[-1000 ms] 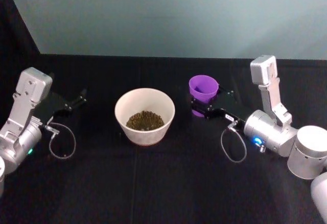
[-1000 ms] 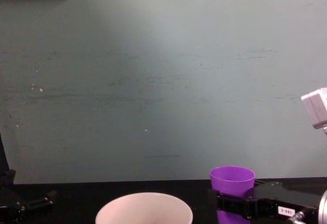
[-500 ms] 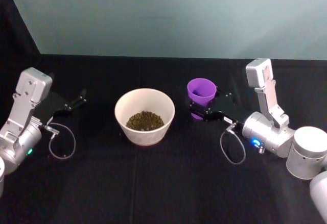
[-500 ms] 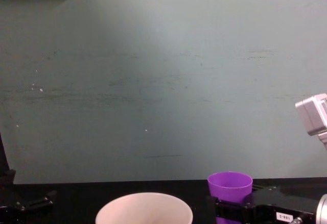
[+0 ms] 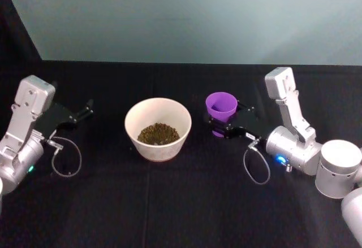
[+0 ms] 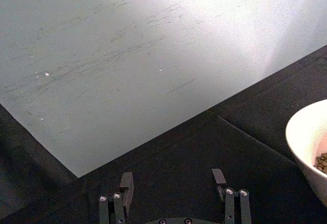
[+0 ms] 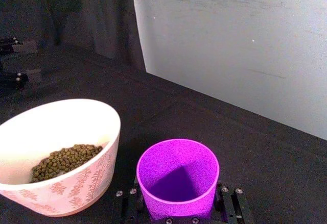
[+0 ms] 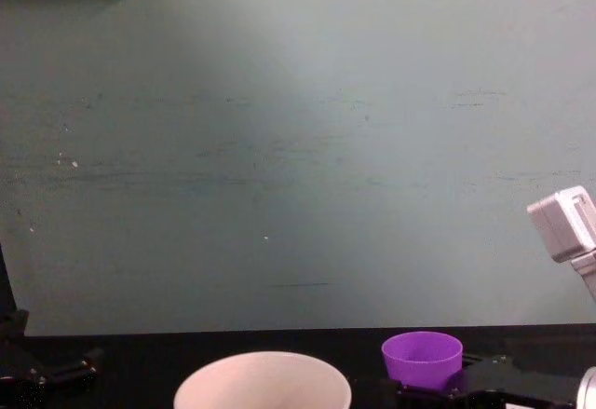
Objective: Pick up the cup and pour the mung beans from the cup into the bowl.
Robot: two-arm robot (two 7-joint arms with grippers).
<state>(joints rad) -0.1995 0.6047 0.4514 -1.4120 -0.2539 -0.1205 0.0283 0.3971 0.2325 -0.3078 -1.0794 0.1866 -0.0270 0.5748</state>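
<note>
Cup (image 5: 220, 106): small bright purple plastic tumbler, smooth, tapered, no handle. Upright, mouth up; right wrist view shows the cup (image 7: 178, 177) inside bare purple, no beans visible. It sits at about 3 o'clock from the bowl (image 5: 158, 125), close beside it but not touching, a strip of black surface (image 5: 169, 203) between them. In chest view the cup (image 8: 422, 358) rim sits slightly higher than the bowl (image 8: 263, 381) rim; can't tell if its base touches the surface.

My right gripper (image 5: 224, 127) is closed around the cup's lower half, black fingers on either side of the wall, spread just to the cup's width. In the wrist view the right gripper (image 7: 178, 214) frame shows at both sides of the cup base.

Bowl: wide, round, pale pinkish-white, smooth rim, about twice the cup's width, walls tapering to a narrower foot. Right wrist view shows the bowl (image 7: 57, 155) with a faint reddish leaf pattern on its outer wall. Mung beans (image 5: 158, 133): small olive-green pile covering the bottom, well below the rim.

My left gripper (image 5: 79, 113) is at about 9 o'clock from the bowl, well apart from it. Fingers spread wide, holding nothing, pointing toward the back wall; wrist view shows the left gripper (image 6: 173, 180) with a clear gap between the two tips and the bowl (image 6: 309, 142) edge farther off.

Surface is matte black cloth; the wall (image 5: 186, 16) behind is dull grey-green, scuffed.
</note>
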